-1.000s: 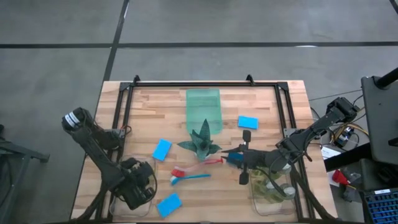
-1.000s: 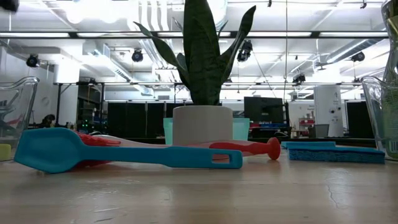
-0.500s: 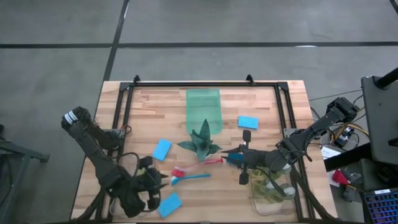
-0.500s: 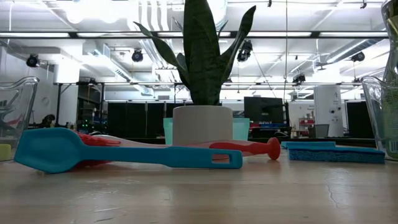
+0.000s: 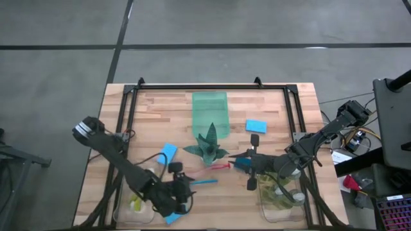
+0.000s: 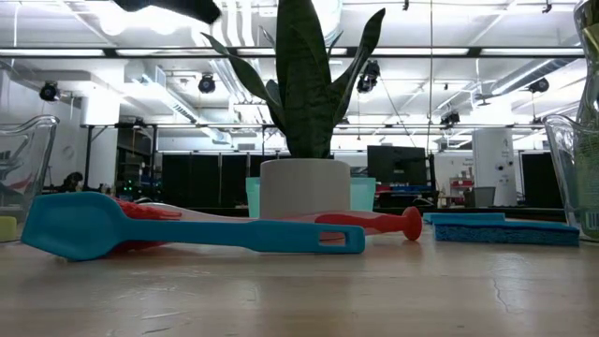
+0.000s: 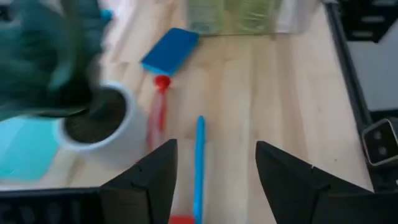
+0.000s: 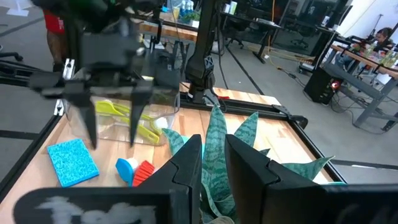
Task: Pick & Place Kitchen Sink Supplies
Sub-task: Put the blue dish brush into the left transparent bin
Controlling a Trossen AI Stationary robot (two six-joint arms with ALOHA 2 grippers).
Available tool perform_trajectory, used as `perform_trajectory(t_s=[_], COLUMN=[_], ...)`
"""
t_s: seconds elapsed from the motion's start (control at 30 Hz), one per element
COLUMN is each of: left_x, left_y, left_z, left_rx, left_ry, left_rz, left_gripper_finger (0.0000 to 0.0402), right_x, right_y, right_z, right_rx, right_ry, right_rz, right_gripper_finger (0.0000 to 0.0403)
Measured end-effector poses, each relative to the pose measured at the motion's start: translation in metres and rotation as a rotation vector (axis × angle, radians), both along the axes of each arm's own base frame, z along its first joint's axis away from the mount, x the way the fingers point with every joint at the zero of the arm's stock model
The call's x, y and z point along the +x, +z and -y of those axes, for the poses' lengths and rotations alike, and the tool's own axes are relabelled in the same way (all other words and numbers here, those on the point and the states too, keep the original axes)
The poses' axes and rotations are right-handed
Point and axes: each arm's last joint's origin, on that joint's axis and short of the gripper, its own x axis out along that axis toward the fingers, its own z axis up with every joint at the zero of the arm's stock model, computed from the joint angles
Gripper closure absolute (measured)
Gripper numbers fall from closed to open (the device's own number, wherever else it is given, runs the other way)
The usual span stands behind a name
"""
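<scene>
My left gripper (image 5: 185, 190) hangs open over the table's front, just short of the blue brush (image 5: 205, 181) and the red brush (image 5: 212, 168), which lie side by side. Its wrist view looks down the blue brush (image 7: 199, 152) between spread fingers. One blue sponge (image 5: 168, 153) lies left of the plant, another (image 5: 255, 126) at the back right, and one (image 5: 171, 218) peeks out under the left arm. A yellow brush (image 5: 136, 204) lies in the left bin (image 5: 125, 215). My right gripper (image 5: 239, 160) hovers nearly shut and empty beside the plant, over a blue sponge (image 7: 169, 51).
The potted plant (image 5: 209, 146) stands mid-table with the green tray (image 5: 210, 106) behind it. The right bin (image 5: 282, 204) holds yellow-green soap bottles. A black frame borders the table. In the low view the pot (image 6: 304, 189) stands behind both brushes.
The left arm swung right from above the left bin to the brushes, and its gripper opened. A yellow brush now shows in that bin. The right arm stayed still.
</scene>
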Motion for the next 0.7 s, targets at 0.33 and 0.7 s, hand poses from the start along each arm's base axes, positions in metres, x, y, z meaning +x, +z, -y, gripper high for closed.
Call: perform_trajectory(t_s=[0.33, 0.7], left_x=[0.034, 0.052], left_y=[-0.055, -0.099], left_z=[-0.005, -0.014], left_rx=[0.109, 0.102], left_ry=[0.031, 0.028], left_rz=[-0.116, -0.261], left_gripper_finger=[0.0204, 0.0205], right_x=[0.0, 0.0], right_y=[0.0, -0.001], right_z=[0.0, 0.0], right_rx=[-0.003, -0.003], right_ry=[0.0, 0.0], right_rz=[-0.002, -0.002], right_gripper_finger=[0.033, 0.0346])
